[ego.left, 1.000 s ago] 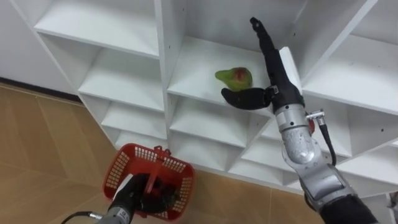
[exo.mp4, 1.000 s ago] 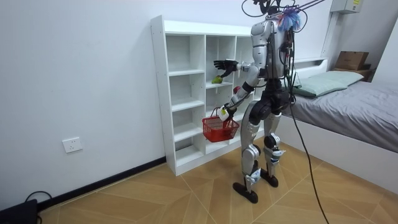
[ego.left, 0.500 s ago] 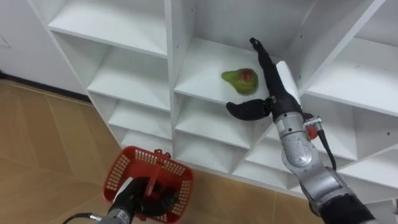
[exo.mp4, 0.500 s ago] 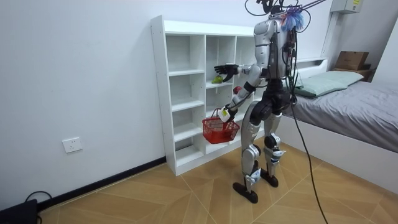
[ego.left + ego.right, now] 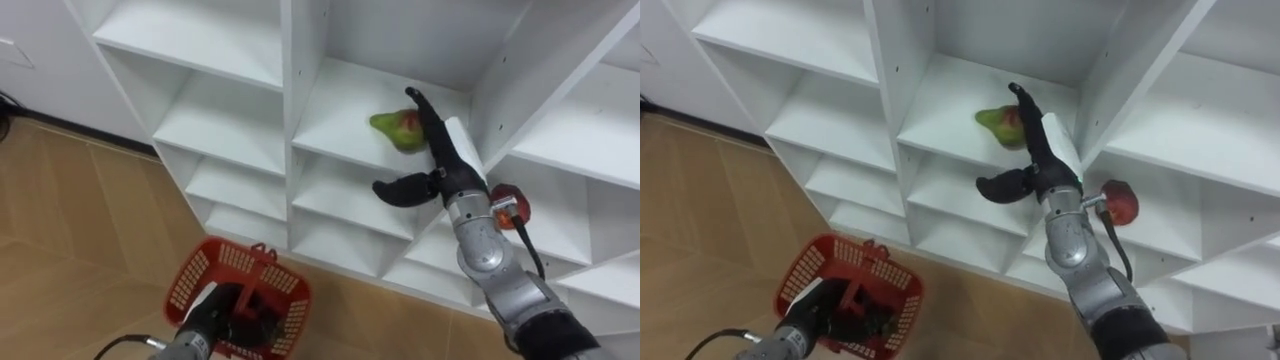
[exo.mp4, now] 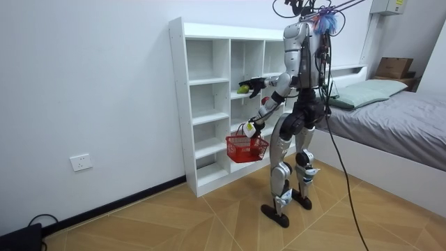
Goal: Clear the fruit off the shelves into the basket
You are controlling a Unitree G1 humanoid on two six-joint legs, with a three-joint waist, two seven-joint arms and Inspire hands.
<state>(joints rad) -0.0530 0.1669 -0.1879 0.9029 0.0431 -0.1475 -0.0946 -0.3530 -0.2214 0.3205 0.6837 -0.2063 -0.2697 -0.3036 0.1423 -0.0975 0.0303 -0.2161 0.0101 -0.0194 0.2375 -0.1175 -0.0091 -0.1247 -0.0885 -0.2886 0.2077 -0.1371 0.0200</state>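
Right robot hand (image 5: 443,163): reached into a compartment of the middle column of the closet (image 5: 290,90). The fingers (image 5: 426,121) are held straight and close together, pointing to the back of the compartment. The thumb is spread wide to the left. Nothing is gripped.

Green fruit (image 5: 388,124), with a red blush: laid on the shelf of that same compartment, at the left of the fingers. Its right side is overlapped by the fingertips. Whether it is touched cannot be told. It lies beyond the thumb and well above the palm, inside the angle between thumb and fingers.

Red fruit (image 5: 510,207): seen just behind the right wrist, in the right column, one compartment lower. It is apart from the hand.

Left robot hand (image 5: 232,318): held low, in front of the closet's bottom shelves. Its fingers are curled round the handle of the basket.

Basket (image 5: 203,268): red, of open mesh, carried by the left robot hand above the wooden floor (image 5: 60,220). It is well below and to the left of the green fruit.

Robot: in the room view, stood upright close before the white closet, right arm raised to shelf height. A bed (image 6: 404,118) is placed behind it, at the room view's right.
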